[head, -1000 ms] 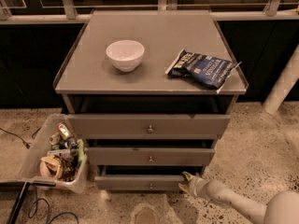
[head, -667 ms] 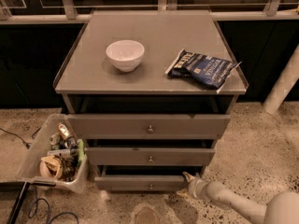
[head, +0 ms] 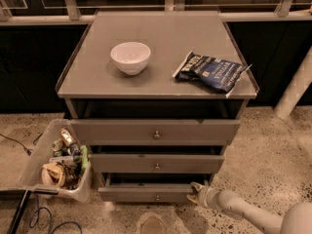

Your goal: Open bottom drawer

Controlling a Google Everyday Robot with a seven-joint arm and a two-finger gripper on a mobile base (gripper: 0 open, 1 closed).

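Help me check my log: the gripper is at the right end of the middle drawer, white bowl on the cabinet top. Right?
No. The camera view shows the gripper at the right end of the bottom drawer, not the middle one. The white bowl is on the cabinet top.

The lowest grey flat-fronted bottom drawer (head: 141,193) of the cabinet has a slim front and sits just above the floor. One small round metal knob (head: 157,197) is in the centre of this front. The drawer seems to be pulled out a little, because a dark gap shows along its upper edge, but the inside is too dark to see. The pale gripper (head: 195,193) of the robot is at the right end of the drawer front, close against its corner.
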